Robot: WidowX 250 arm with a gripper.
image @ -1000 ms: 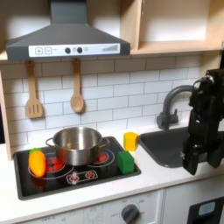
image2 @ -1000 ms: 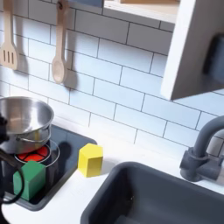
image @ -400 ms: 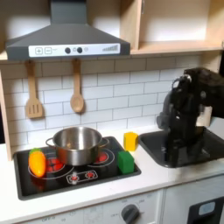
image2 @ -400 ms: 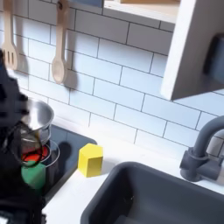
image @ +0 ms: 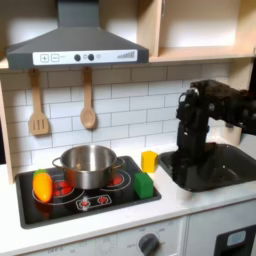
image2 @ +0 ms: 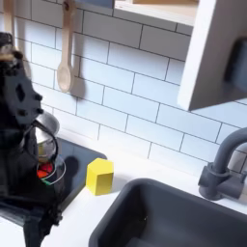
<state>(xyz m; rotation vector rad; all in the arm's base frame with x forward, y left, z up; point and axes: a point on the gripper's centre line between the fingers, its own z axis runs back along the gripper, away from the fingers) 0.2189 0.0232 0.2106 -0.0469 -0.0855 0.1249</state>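
Observation:
My black arm reaches in from the first exterior view's right and bends down over the left end of the dark sink. The gripper points downward there, a short way right of a yellow block on the counter. In the second exterior view the arm stands at the left, its gripper low over the stove's corner, left of the yellow block. Motion blur hides how the jaws stand, and I see nothing held. A green block sits on the stove's right edge.
A steel pot stands on the black stove, with an orange-yellow toy at its left. A grey faucet rises behind the sink. Wooden utensils hang on the tiled wall below the hood.
The arm has swept left from the first exterior view's right edge to the sink's left end. In the second exterior view it has come in from the left, now covering the green block.

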